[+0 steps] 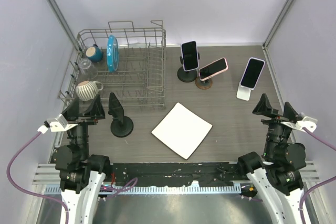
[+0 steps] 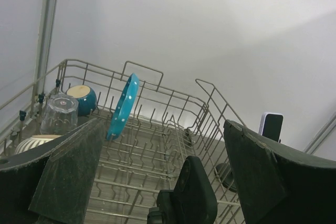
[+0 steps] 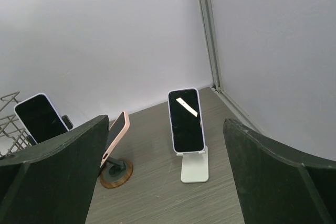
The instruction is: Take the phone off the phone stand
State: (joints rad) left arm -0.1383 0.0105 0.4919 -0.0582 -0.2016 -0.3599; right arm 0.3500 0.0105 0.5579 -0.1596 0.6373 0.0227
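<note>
At far right, pale-cased phone [image 1: 252,72], dark screen, leaning on white stand [image 1: 243,94]

The table [image 1: 231,124] is seen as matt grey wood grain. The dish rack [image 1: 149,77] is made of thin, dull metal wire. Glossy black glass is shown on the phone [image 3: 186,120], held by a smooth white stand [image 3: 195,170]. A shiny glaze is carried by the blue plate [image 2: 122,107].
</note>
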